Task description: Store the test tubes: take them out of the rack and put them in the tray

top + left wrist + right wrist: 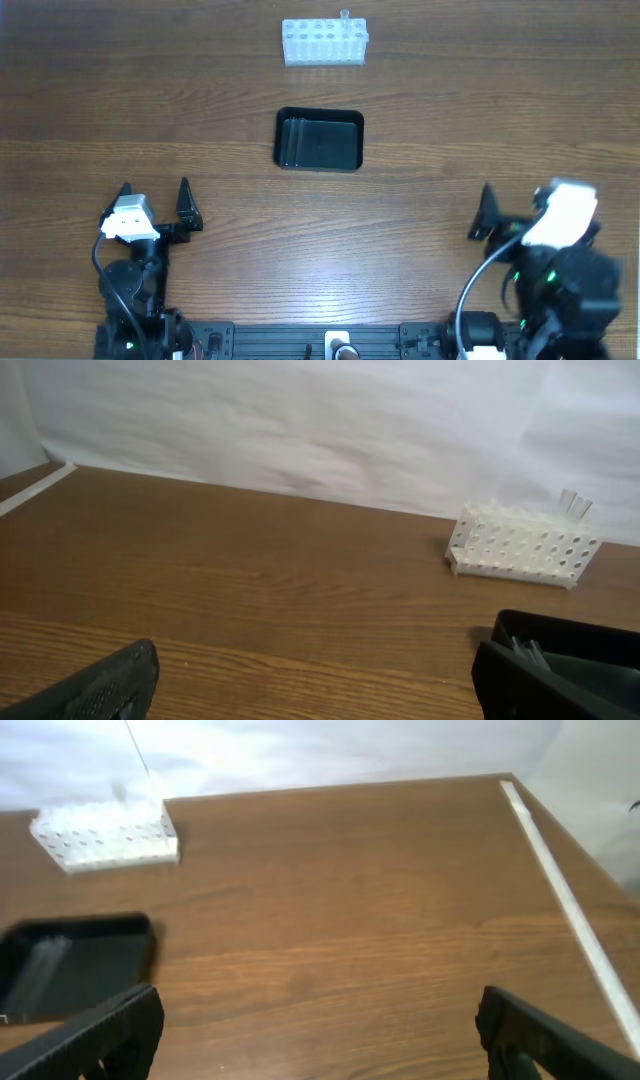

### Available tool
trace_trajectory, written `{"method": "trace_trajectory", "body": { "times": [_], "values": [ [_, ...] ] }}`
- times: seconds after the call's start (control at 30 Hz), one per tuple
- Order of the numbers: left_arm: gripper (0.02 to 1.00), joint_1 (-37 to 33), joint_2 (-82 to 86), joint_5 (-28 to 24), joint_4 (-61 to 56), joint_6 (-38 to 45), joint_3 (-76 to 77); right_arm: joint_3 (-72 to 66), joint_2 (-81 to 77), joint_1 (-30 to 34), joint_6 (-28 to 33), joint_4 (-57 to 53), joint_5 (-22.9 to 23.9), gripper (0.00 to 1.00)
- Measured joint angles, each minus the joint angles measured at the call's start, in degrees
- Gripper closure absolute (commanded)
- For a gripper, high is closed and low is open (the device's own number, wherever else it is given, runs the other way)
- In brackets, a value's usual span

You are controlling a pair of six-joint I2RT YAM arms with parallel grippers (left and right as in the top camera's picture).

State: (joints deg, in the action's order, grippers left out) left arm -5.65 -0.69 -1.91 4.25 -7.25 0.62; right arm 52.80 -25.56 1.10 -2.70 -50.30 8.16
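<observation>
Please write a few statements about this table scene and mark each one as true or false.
The rack and the tray stand apart, not touching. True.
A test tube stands at one end of the rack. True.
The left gripper holds a test tube. False: it is open and empty.
The right gripper hangs over the tray. False: it is well off to the tray's side.
The tray is white. False: it is black.

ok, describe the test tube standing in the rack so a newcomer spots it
On the wooden table, look past the black tray to the white rack at the far side. The test tube stands upright at the rack's right end. It is the only tube in the rack; the other clear tubes lie flat in the tray.
</observation>
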Motion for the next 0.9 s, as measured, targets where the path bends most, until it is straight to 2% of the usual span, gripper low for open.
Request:
{"method": "trace_trajectory", "body": {
  "times": [0.27, 0.5, 0.6, 0.73, 0.9],
  "values": [
    [0.02, 0.0, 0.0, -0.02, 0.0, 0.0, 0.0, 21.14, -22.84, -0.39, -0.09, -1.05, -3.74, 0.009],
    [0.023, 0.0, 0.02, -0.02, -0.02, 0.0, 0.0, 34.91, -42.12, -9.53, -0.55, 3.3, -5.31, 0.009],
    [0.02, 0.0, 0.0, 0.0, 0.0, 0.0, 0.0, 40.65, -51.47, -15.17, -3.76, 5.86, -1.9, 0.007],
    [0.02, 0.0, 0.0, -0.02, 0.0, 0.0, 0.0, 45.72, -63.52, -20.92, -8.46, 7.13, 6.56, 0.007],
    [0.023, 0.0, 0.0, -0.02, 0.0, 0.0, 0.0, 50.36, -75.58, -25.05, -10.91, 10.84, 13.6, 0.007]
  ]
}}
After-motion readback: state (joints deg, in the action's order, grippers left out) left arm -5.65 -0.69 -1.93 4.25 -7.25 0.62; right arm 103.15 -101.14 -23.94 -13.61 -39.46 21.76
